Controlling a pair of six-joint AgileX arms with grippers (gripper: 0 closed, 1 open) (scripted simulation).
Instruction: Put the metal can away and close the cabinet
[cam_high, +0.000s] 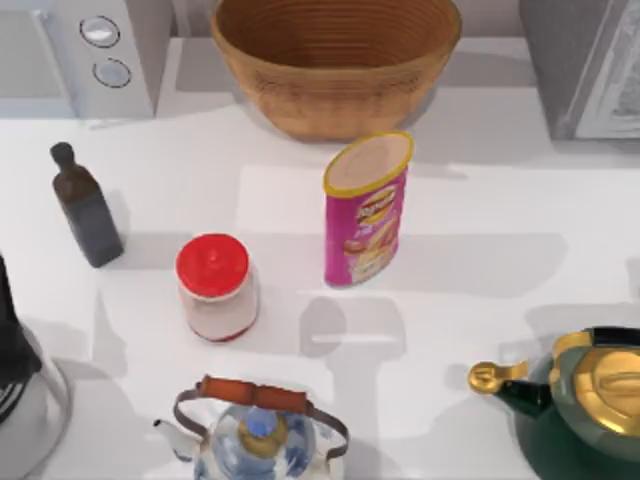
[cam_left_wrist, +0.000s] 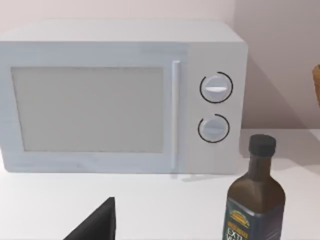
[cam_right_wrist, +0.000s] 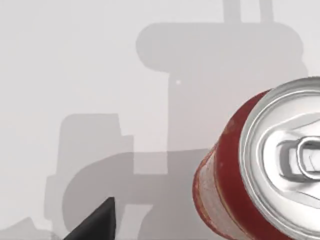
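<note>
Top view: white table (cam_high: 480, 200); pink chip tube (cam_high: 366, 210) stands mid-table, red-lidded jar (cam_high: 215, 287) left of it, dark oil bottle (cam_high: 86, 208) farther left, wicker basket (cam_high: 335, 55) behind.

Left wrist view: microwave (cam_left_wrist: 120, 97), door shut, oil bottle before it. Left pincer state: cannot tell.

Right wrist view: red metal can (cam_right_wrist: 262, 165) upright on the table, ungripped. Right pincer: cannot tell.

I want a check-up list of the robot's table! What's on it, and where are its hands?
Surface: white table, arm shadows across it.
Job's things: red metal can, upright, under the right wrist camera.
Clutter: chips tube, red-lidded jar, dark oil bottle, glass teapot, green kettle.
Grippers: one dark fingertip each in the left wrist view and right wrist view.
Cables: nothing seen.
Surroundings: microwave, wicker basket.
</note>
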